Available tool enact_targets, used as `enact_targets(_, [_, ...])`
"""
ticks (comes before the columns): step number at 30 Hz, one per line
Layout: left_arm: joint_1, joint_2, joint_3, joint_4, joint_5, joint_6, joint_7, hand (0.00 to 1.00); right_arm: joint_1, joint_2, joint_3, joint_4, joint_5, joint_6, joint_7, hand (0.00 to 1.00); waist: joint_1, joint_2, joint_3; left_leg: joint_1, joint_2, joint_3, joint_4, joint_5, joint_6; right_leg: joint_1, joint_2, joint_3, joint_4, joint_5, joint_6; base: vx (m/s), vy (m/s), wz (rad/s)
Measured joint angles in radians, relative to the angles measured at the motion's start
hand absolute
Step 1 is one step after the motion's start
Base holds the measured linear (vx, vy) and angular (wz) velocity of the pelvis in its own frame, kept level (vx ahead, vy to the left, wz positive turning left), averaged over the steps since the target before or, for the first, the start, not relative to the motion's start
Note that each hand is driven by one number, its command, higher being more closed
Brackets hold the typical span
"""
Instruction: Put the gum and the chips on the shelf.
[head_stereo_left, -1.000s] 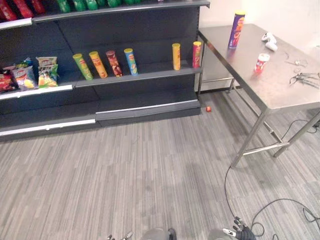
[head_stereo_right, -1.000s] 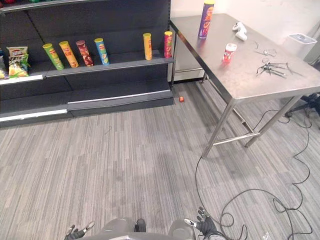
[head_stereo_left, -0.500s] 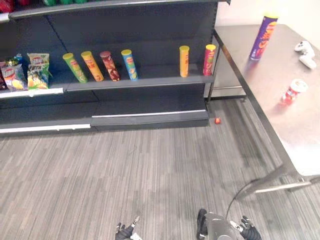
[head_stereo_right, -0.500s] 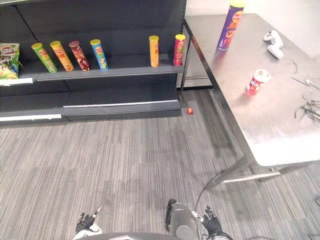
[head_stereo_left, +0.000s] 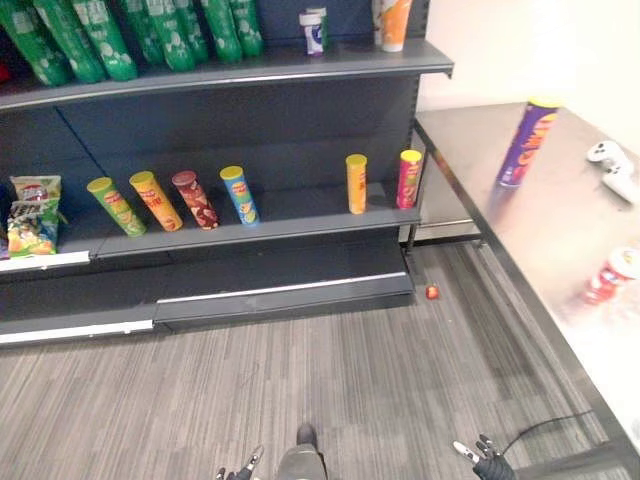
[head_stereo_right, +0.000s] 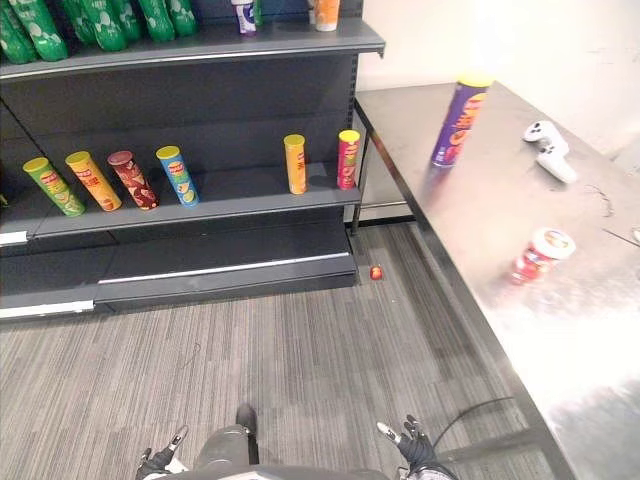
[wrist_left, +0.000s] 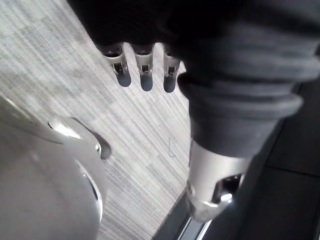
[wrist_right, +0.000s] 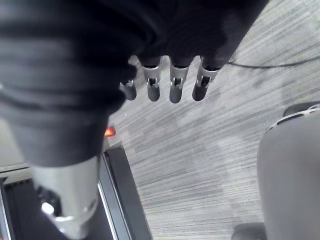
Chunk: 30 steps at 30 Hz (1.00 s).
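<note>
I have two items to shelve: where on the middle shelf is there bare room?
The widest bare stretch lies between the blue chips can and the yellow chips can. Left of the blue one it is crowded: three more cans stand close together, then the chip bags.

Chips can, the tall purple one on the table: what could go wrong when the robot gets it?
The can is tall and narrow, so a clumsy grab might topple it. On the shelf, it could bump the cans standing there. The small red thing on the floor might get stepped on.
</note>
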<state>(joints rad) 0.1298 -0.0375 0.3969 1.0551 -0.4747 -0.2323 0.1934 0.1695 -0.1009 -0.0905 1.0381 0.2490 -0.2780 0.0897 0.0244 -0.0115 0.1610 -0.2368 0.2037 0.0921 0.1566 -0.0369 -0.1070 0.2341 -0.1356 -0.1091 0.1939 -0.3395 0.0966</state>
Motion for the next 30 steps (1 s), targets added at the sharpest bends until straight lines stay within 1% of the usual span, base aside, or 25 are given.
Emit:
enact_targets(1, [0.0,0.012,-0.007,0.001,0.0,0.0,0.001,0.0,-0.002,0.003,0.005,0.006,0.005,0.002,0.001,0.0,0.007,-0.004,-0.006,0.002,-0.017,0.007,0.029,0.056,-0.015,0.009,-0.015,0.036,0.004,-0.019,-0.006,0.32,0.375,-0.41])
enact_targets(2, [0.004,0.022,-0.008,0.0,0.002,-0.001,0.003,0.0,-0.004,0.014,0.009,0.013,0.007,0.002,0.002,0.0,0.007,-0.018,-0.007,0.0,-0.03,0.01,0.057,0.059,-0.014,0.011,-0.026,0.077,0.003,-0.023,-0.017,0.4,0.404,-0.53])
enact_targets(3, [0.013,0.049,-0.013,0.012,0.01,-0.002,0.02,0.0,-0.033,0.048,0.016,0.022,0.007,0.003,0.003,0.0,0.007,-0.042,-0.008,-0.02,-0.04,0.006,0.143,0.029,-0.014,-0.001,-0.03,0.174,0.033,-0.004,-0.036,0.4,0.378,-0.57])
enact_targets(5, [0.014,0.083,-0.022,0.045,0.011,0.013,0.042,0.0,-0.051,0.098,0.011,0.044,-0.006,0.003,0.004,0.0,0.006,-0.077,-0.02,-0.016,-0.056,0.014,0.219,-0.052,-0.008,-0.025,-0.04,0.25,0.091,0.037,-0.029,0.32,0.305,-0.51])
enact_targets(6, [0.015,0.089,-0.027,0.056,0.011,0.021,0.046,0.0,-0.055,0.1,0.008,0.052,-0.009,0.003,0.004,0.0,0.005,-0.081,-0.023,-0.004,-0.056,0.027,0.23,-0.067,-0.002,-0.03,-0.043,0.262,0.111,0.05,-0.029,0.26,0.21,-0.57])
enact_targets(7, [0.011,0.098,-0.046,0.082,0.019,0.038,0.058,0.0,-0.065,0.1,-0.022,0.073,-0.011,0.004,-0.002,0.0,0.005,-0.084,-0.025,0.036,-0.059,0.062,0.236,-0.093,0.007,-0.049,-0.054,0.28,0.175,0.084,-0.028,0.32,0.238,-0.74])
enact_targets(8, [0.012,0.102,-0.061,0.112,0.02,0.056,0.066,0.0,-0.062,0.096,-0.055,0.079,-0.011,0.004,-0.018,0.0,0.004,-0.079,-0.023,0.095,-0.069,0.098,0.226,-0.105,0.029,-0.076,-0.071,0.283,0.265,0.129,-0.028,0.31,0.229,-0.8])
enact_targets(9, [0.011,0.103,-0.062,0.122,0.02,0.061,0.073,0.0,-0.055,0.094,-0.067,0.079,-0.009,0.004,-0.023,0.0,0.003,-0.076,-0.024,0.125,-0.074,0.118,0.219,-0.111,0.038,-0.097,-0.082,0.281,0.319,0.156,-0.03,0.33,0.264,-0.9])
enact_targets(10, [0.014,0.112,-0.079,0.134,0.021,0.068,0.082,0.0,-0.053,0.087,-0.094,0.078,-0.004,-0.002,-0.03,0.0,0.0,-0.067,-0.023,0.186,-0.084,0.16,0.196,-0.121,0.056,-0.148,-0.111,0.261,0.431,0.218,-0.037,0.28,0.229,-0.96])
enact_targets(11, [0.015,0.116,-0.094,0.138,0.022,0.069,0.089,0.0,-0.054,0.073,-0.099,0.078,-0.006,-0.018,-0.037,0.0,-0.014,-0.054,-0.022,0.243,-0.087,0.207,0.175,-0.13,0.071,-0.192,-0.152,0.206,0.516,0.281,-0.036,0.25,0.218,-0.97])
enact_targets(12, [0.014,0.119,-0.101,0.137,0.022,0.069,0.096,0.0,-0.055,0.068,-0.098,0.078,-0.006,-0.026,-0.038,0.0,-0.025,-0.046,-0.022,0.264,-0.086,0.227,0.167,-0.134,0.075,-0.207,-0.17,0.174,0.539,0.308,-0.033,0.15,0.145,-1.05])
enact_targets(13, [0.01,0.126,-0.108,0.135,0.022,0.068,0.111,0.0,-0.061,0.066,-0.098,0.078,-0.007,-0.04,-0.039,0.0,-0.036,-0.034,-0.021,0.304,-0.084,0.261,0.149,-0.134,0.076,-0.238,-0.2,0.107,0.55,0.321,-0.039,0.12,0.105,-1.36])
enact_targets(14, [0.003,0.144,-0.108,0.136,0.018,0.068,0.118,0.0,-0.071,0.069,-0.094,0.078,-0.009,-0.05,-0.037,0.0,-0.039,-0.022,-0.022,0.326,-0.075,0.264,0.134,-0.134,0.076,-0.269,-0.209,0.05,0.54,0.308,-0.058,0.09,0.076,-1.55])
enact_targets(15, [0.001,0.154,-0.106,0.135,0.015,0.068,0.118,0.0,-0.073,0.07,-0.091,0.077,-0.01,-0.056,-0.037,0.0,-0.041,-0.015,-0.024,0.332,-0.072,0.265,0.124,-0.133,0.075,-0.283,-0.208,0.021,0.527,0.303,-0.066,0.05,0.018,-1.7])
enact_targets(16, [-0.011,0.173,-0.105,0.135,0.011,0.067,0.116,0.0,-0.078,0.066,-0.087,0.077,-0.011,-0.064,-0.036,0.0,-0.05,-0.005,-0.028,0.335,-0.056,0.271,0.094,-0.129,0.069,-0.296,-0.206,-0.041,0.477,0.291,-0.064,0.02,-0.019,-1.64])
enact_targets(17, [-0.032,0.189,-0.103,0.132,0.002,0.063,0.113,0.0,-0.086,0.062,-0.081,0.077,-0.014,-0.064,-0.038,0.0,-0.051,0.0,-0.026,0.339,-0.04,0.296,0.046,-0.114,0.046,-0.311,-0.198,-0.115,0.41,0.283,-0.052,0.02,-0.04,-1.59])
enact_targets(18, [-0.044,0.193,-0.103,0.129,-0.01,0.06,0.112,0.0,-0.091,0.059,-0.078,0.078,-0.014,-0.063,-0.039,0.0,-0.05,-0.002,-0.025,0.345,-0.033,0.311,0.018,-0.103,0.033,-0.314,-0.191,-0.152,0.377,0.281,-0.048,0.01,-0.078,-1.51])
enact_targets(19, [-0.069,0.194,-0.103,0.127,-0.028,0.047,0.104,0.0,-0.093,0.052,-0.072,0.078,-0.014,-0.063,-0.043,0.0,-0.05,0.002,-0.02,0.356,-0.017,0.342,-0.031,-0.078,0.024,-0.306,-0.172,-0.224,0.304,0.281,-0.047,0.0,-0.098,-1.34])
enact_targets(20, [-0.081,0.191,-0.108,0.126,-0.032,0.033,0.085,0.0,-0.093,0.044,-0.068,0.077,-0.014,-0.065,-0.045,0.0,-0.055,0.001,-0.015,0.372,-0.013,0.381,-0.069,-0.048,0.023,-0.293,-0.16,-0.283,0.232,0.281,-0.046,-0.01,-0.108,-1.28])
enact_targets(23, [-0.098,0.142,-0.138,0.115,-0.028,0.013,0.059,0.0,-0.081,0.02,-0.057,0.079,-0.015,-0.064,-0.043,0.0,-0.058,0.008,-0.008,0.416,-0.006,0.437,-0.109,-0.026,0.015,-0.251,-0.124,-0.356,0.099,0.282,-0.044,-0.04,-0.139,-0.98])
enact_targets(25, [-0.096,0.115,-0.16,0.114,-0.024,0.01,0.055,0.0,-0.062,0.006,-0.056,0.078,-0.017,-0.064,-0.041,0.0,-0.058,0.009,-0.007,0.436,-0.003,0.471,-0.125,-0.017,0.0,-0.226,-0.098,-0.361,0.024,0.284,-0.041,-0.08,-0.091,-0.67])
enact_targets(26, [-0.094,0.105,-0.167,0.113,-0.023,0.01,0.055,0.0,-0.056,0.002,-0.051,0.078,-0.021,-0.063,-0.041,0.0,-0.058,0.009,-0.007,0.438,-0.003,0.479,-0.132,-0.016,-0.002,-0.218,-0.085,-0.357,-0.014,0.29,-0.031,-0.1,-0.093,-0.43])
enact_targets(27, [-0.09,0.095,-0.173,0.113,-0.021,0.011,0.057,0.0,-0.048,-0.001,-0.05,0.078,-0.037,-0.063,-0.041,0.0,-0.059,0.01,-0.007,0.436,-0.001,0.478,-0.139,-0.015,-0.004,-0.211,-0.065,-0.351,-0.075,0.311,0.004,-0.1,-0.088,-0.33])
enact_targets(29, [-0.076,0.094,-0.181,0.111,-0.012,0.018,0.066,0.0,-0.042,-0.002,-0.05,0.078,-0.043,-0.063,-0.041,0.0,-0.069,0.011,-0.003,0.433,0.007,0.477,-0.138,-0.016,-0.007,-0.204,-0.048,-0.346,-0.109,0.324,0.01,-0.14,-0.075,-0.13])
enact_targets(30, [-0.055,0.094,-0.181,0.099,-0.011,0.026,0.073,0.0,-0.04,-0.002,-0.049,0.078,-0.045,-0.063,-0.041,0.0,-0.076,0.013,-0.002,0.433,0.02,0.478,-0.123,-0.028,-0.024,-0.197,-0.038,-0.34,-0.126,0.323,0.006,-0.16,-0.045,-0.08])
